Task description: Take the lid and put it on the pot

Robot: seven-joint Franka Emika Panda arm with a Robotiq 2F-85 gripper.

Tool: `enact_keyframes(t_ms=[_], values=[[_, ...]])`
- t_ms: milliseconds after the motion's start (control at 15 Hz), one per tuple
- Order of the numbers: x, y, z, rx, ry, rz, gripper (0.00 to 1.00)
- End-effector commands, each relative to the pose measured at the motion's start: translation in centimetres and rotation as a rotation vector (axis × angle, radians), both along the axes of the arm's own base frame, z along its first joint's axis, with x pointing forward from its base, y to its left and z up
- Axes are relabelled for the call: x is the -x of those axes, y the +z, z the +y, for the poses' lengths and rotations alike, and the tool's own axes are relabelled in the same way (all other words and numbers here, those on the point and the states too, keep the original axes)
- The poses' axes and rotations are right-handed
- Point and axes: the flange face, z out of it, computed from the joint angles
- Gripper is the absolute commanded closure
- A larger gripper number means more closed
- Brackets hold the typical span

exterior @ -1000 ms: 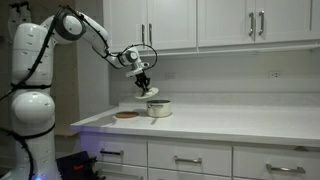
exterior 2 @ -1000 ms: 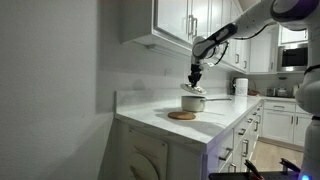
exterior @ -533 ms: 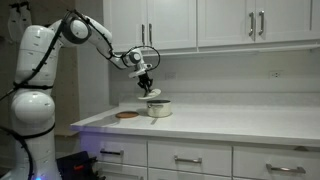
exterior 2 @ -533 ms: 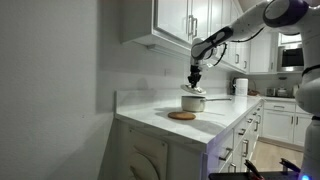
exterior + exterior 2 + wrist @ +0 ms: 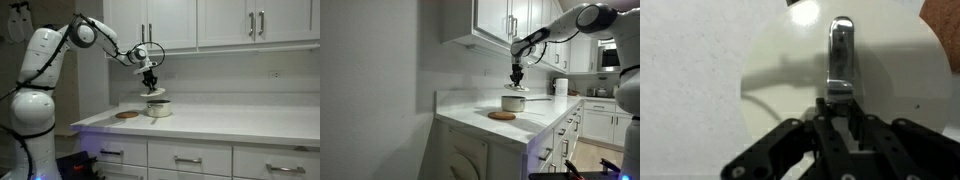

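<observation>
Brown disc [image 5: 126, 115] lay on the counter [image 5: 230, 125], left of the pot [image 5: 158, 108]. Gripper [image 5: 151, 86] held the lid [image 5: 154, 92] by its handle [image 5: 840, 55], fingers narrow, apparently just above the pot. Advised: centre over rim, lower level, release once seated.

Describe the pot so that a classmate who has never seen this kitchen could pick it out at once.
Find the long white countertop under the white wall cabinets and follow it to the end where the robot arm reaches. The pot stands there, right below the hand holding the lid. Unlike the flat brown disc beside it, it is cream-white, squat and straight-sided.
</observation>
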Motion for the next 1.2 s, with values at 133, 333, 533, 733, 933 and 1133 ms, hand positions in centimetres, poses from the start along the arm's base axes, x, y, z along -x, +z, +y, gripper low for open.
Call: enact_keyframes(t_ms=[133,333,533,733,933,1133], values=[[-1.9,1.3,0.0,0.026,0.022,0.036,0.94],[-2.5,0.6,-0.1,0.033,0.032,0.068,0.94],[-3.0,0.0,0.0,0.037,0.042,0.092,0.94],[-3.5,-0.5,0.0,0.038,0.041,0.107,0.94],[-3.8,-0.8,0.1,0.038,0.037,0.115,0.94],[-4.1,-1.0,0.3,0.036,0.037,0.121,0.94]])
